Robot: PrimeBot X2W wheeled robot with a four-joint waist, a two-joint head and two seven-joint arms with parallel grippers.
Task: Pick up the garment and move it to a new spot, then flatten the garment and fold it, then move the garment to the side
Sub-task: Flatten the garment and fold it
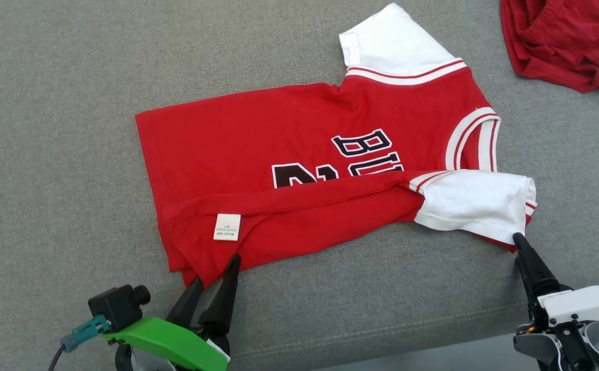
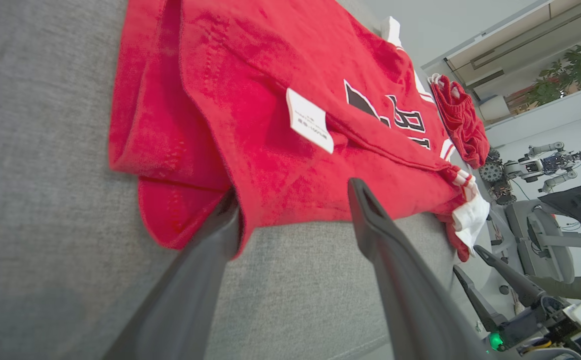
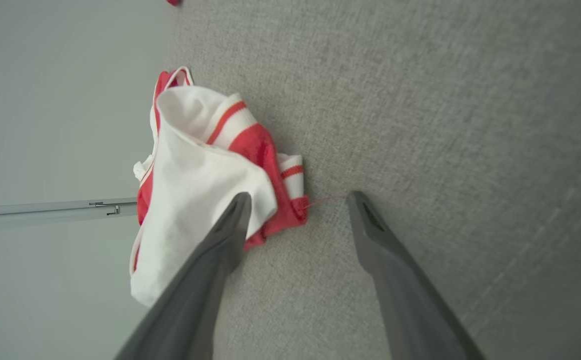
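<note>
At the lower left of the head view, the left gripper [image 1: 216, 269] is seen with its jaws apart. The hem corner [image 2: 180, 225] of the shirt [image 1: 304, 154] lies between them, unpinched. The shirt is spread across the middle of the frame on the grey cushion [image 1: 47, 154]. Its near edge is folded over, so a white label [image 1: 227, 226] is turned up. Toward the right, the white sleeve [image 1: 475, 203] is doubled onto the body. At the lower right, the right gripper [image 3: 298, 196] is held wide open at the sleeve's edge. A red cloth [image 1: 567, 41] lies well apart in the upper right. The shirt is judged light, soft and limp, so sagging is expected between any two held points. It is best taken at the hem corner and the sleeve end, with both layers pinched.
</note>
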